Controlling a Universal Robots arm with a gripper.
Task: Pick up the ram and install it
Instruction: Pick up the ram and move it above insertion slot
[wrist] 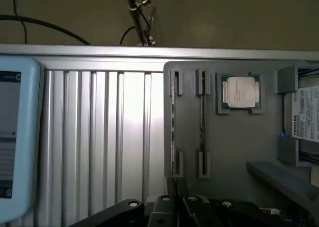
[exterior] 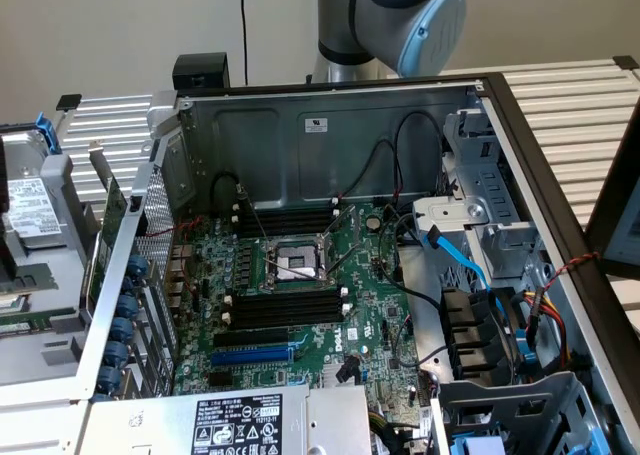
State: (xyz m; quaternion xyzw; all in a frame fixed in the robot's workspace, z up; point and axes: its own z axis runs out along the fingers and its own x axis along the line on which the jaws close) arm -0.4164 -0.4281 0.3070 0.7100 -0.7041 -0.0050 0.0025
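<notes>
From the exterior view, the black memory slots (exterior: 285, 308) sit empty: nothing is installed, so this looks like the pick-up step.

In the wrist view, the ram (wrist: 173, 122) stands on edge beside the processor (wrist: 240, 92), with the tool (wrist: 175, 187) near its end. I cannot tell how wide the tool is. A grasp would need square alignment on that thin edge.

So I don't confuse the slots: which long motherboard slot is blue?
The expansion slot closest to the white-labelled power supply; the memory slots beside the processor socket are black.
</notes>
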